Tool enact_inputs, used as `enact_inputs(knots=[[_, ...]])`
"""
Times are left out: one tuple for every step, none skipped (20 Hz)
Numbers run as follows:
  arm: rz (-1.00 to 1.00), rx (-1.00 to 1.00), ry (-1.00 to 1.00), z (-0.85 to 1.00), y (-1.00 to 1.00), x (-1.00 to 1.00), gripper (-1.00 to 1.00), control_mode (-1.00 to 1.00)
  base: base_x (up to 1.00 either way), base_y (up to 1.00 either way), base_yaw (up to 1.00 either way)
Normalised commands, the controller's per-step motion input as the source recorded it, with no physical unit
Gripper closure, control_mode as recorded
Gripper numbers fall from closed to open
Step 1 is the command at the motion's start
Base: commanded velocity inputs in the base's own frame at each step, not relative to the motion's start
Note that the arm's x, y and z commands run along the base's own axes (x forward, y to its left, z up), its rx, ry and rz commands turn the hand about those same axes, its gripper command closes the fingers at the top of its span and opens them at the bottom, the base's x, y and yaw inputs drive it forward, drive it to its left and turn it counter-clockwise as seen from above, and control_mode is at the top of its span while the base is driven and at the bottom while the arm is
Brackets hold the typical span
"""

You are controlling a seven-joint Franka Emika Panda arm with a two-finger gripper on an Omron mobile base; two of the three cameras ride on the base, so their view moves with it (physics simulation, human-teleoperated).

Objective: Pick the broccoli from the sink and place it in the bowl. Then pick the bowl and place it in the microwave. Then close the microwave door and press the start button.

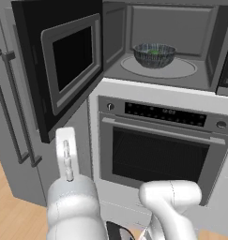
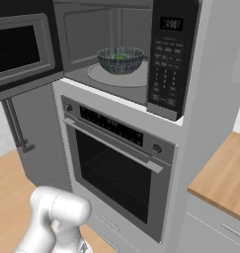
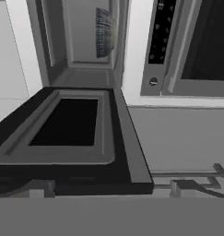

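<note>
**Bowl is in the microwave; door still stands open**

At the far left stands the tall grey fridge [image 1: 12, 140] with its long handles. Next comes the microwave door [image 1: 71, 56], swung wide open on its left hinge, its inner window facing right toward the cavity. To the right of it, inside the microwave [image 1: 134, 75], the bowl [image 1: 154, 54] sits on the round turntable plate [image 1: 158, 68], and a bit of green, the broccoli [image 1: 155, 52], shows inside it. The control panel [image 2: 167, 59] closes the right side, and below is the oven [image 1: 157, 150].

So loading looks done; closing the door is the step in hand. The hand view looks across the door's inner face [image 3: 67, 124], the door lying close in front of the gripper with its long edge across the picture. The fingertips themselves are not clear there; by all signs the gripper is spread wide and carries nothing. The coming push should meet the door's free edge, away from the hinge, and sweep it rightward toward the cavity.
</note>
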Motion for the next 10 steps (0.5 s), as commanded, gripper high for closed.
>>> enact_inputs(knots=[[-0.03, 0.0, -0.1, -0.59, 0.88, 0.75, -1.0, -1.0, 0.0, 0.0, 0.0], [-0.01, 0.0, -0.07, -0.68, 0.8, 0.95, -1.0, -1.0, 0.0, 0.0, 0.0], [0.0, -0.01, -0.05, -0.66, 0.59, 1.0, -1.0, -1.0, 0.0, 0.0, 0.0], [-0.03, 0.0, -0.12, -0.67, 0.65, 1.0, -1.0, -1.0, 0.0, 0.0, 0.0], [-0.07, 0.0, -0.09, -0.66, 0.89, 1.0, -1.0, -1.0, 0.0, 0.0, 0.0], [-0.06, 0.0, -0.1, -0.64, 0.89, 0.91, -1.0, -1.0, 0.0, 0.0, 0.0], [-0.05, 0.0, -0.17, -0.51, 0.89, 0.72, -1.0, -1.0, 0.0, 0.0, 0.0], [-0.06, 0.0, -0.18, -0.45, 0.99, 0.69, -1.0, -1.0, 0.0, 0.0, 0.0], [-0.07, 0.0, -0.2, -0.38, 0.98, 0.58, -1.0, -1.0, 0.0, 0.0, 0.0], [-0.08, 0.0, -0.2, -0.34, 0.93, 0.41, -1.0, -1.0, 0.0, 0.0, 0.0]])
